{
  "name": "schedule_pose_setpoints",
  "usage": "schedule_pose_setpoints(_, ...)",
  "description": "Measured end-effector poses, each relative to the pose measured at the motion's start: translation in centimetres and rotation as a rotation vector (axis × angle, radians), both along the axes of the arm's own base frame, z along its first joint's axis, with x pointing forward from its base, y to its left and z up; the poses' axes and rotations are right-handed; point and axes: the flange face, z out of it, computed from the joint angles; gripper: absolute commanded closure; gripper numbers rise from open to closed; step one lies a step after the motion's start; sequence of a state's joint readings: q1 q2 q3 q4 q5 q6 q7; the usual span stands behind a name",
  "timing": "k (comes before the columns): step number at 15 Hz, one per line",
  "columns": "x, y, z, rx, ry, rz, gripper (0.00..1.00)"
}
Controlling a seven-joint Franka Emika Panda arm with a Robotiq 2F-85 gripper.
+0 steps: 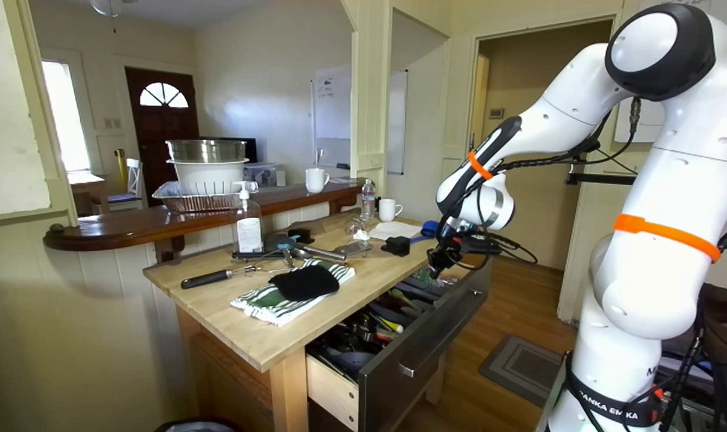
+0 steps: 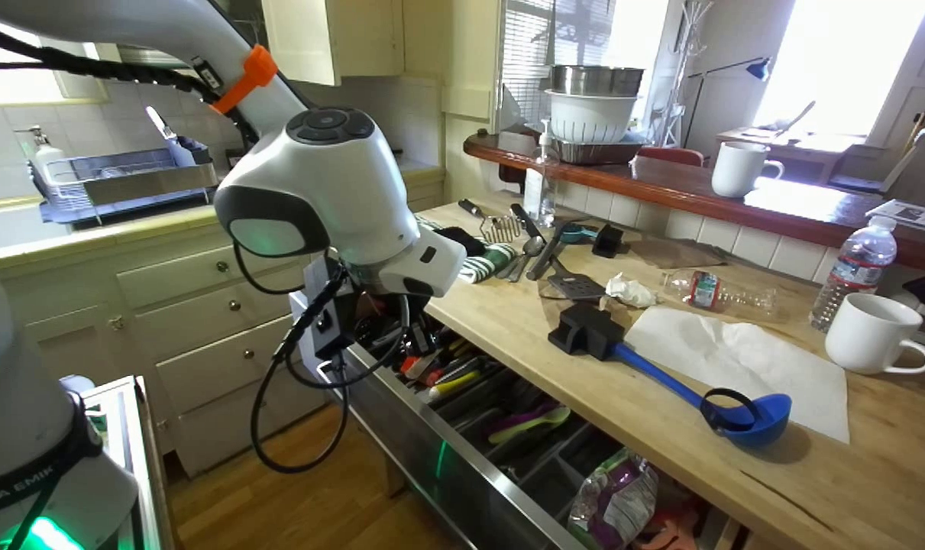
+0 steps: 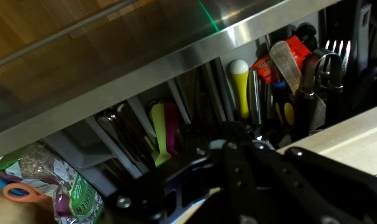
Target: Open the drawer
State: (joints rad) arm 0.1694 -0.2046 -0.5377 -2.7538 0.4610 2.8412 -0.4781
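1. The wooden desk (image 1: 249,342) holds scattered kitchenware (image 2: 577,287).
2. The drawer (image 1: 424,355) sits pulled out below the desk's long edge facing the robot (image 1: 669,210).
3. A striped towel (image 1: 267,305) lies near that edge.
4. The claw (image 3: 235,133) hangs beyond it, above the drawer, fingers together, nothing visible between them.

Drawer rim (image 3: 176,63) — shiny metal, tabletop (image 1: 216,309) — smooth wood, cloth towel (image 1: 262,302), creased paper sheet (image 2: 775,370)
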Motion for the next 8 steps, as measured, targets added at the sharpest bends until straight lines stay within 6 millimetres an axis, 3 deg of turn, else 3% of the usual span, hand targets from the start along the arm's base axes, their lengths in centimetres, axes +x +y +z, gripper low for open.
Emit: schedule_pose_setpoints(8,0.8,1.2,-2.0,-0.103,0.013,0.149,1.00)
